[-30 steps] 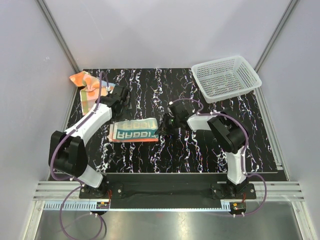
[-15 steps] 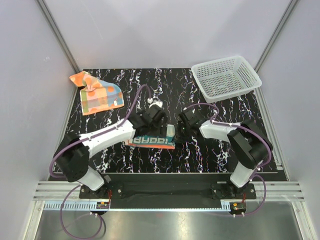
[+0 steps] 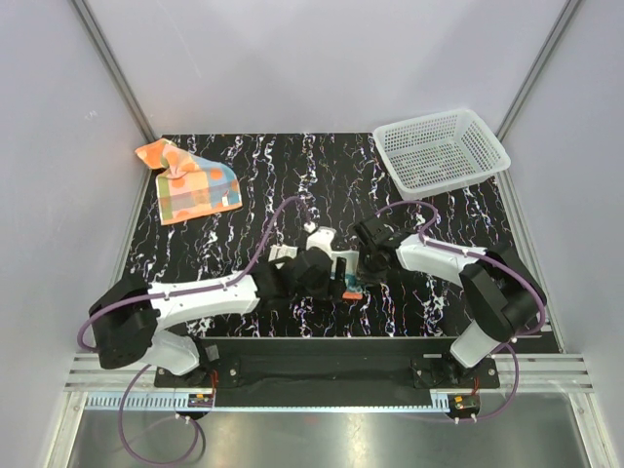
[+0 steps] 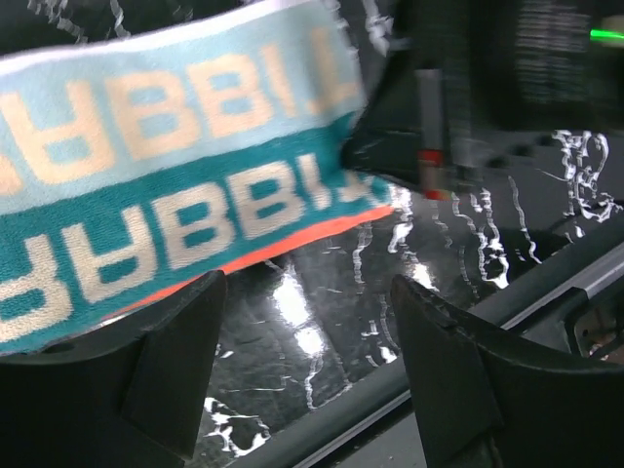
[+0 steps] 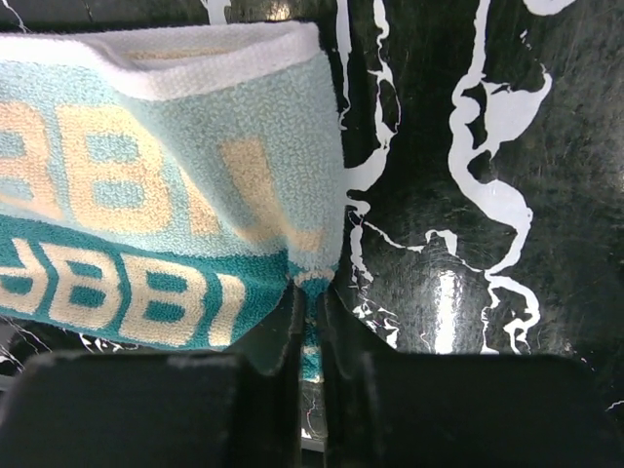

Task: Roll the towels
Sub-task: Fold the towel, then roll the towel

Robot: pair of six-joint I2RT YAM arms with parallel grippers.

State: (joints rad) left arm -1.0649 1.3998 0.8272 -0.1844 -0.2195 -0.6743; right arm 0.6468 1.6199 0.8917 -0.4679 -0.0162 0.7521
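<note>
Top view: both arms reach inward and meet at the near centre of the black white-veined table (image 3: 292,166). The RABBIT towel (image 5: 146,195) is at that spot, between the two wrist heads. From above it is largely covered by them, and only a small teal and orange scrap with a pale strip shows between the wrists, and a pale end shows left of the left wrist. Right gripper (image 5: 310,304): the fingers are pressed almost together, with a thin fold of the towel's teal edge pinched between them. The rest of the cloth spreads away from the pinch, with its white hem and cream lettering uppermost. Left gripper (image 4: 304,297): the jaws stand wide apart and nothing is between them. Bare table shows in the gap, and the towel's orange-bordered edge runs just beyond the fingertips. In the left wrist view the dark body of the right gripper sits at the towel's corner. Whether the cloth lies flat or is raised off the surface cannot be determined. The orange towel (image 3: 190,185), patched in blue, green and yellow, lies spread at the far left corner of the table, well apart from both arms, with one corner rumpled. A white mesh basket (image 3: 441,156) stands at the far right corner.
</note>
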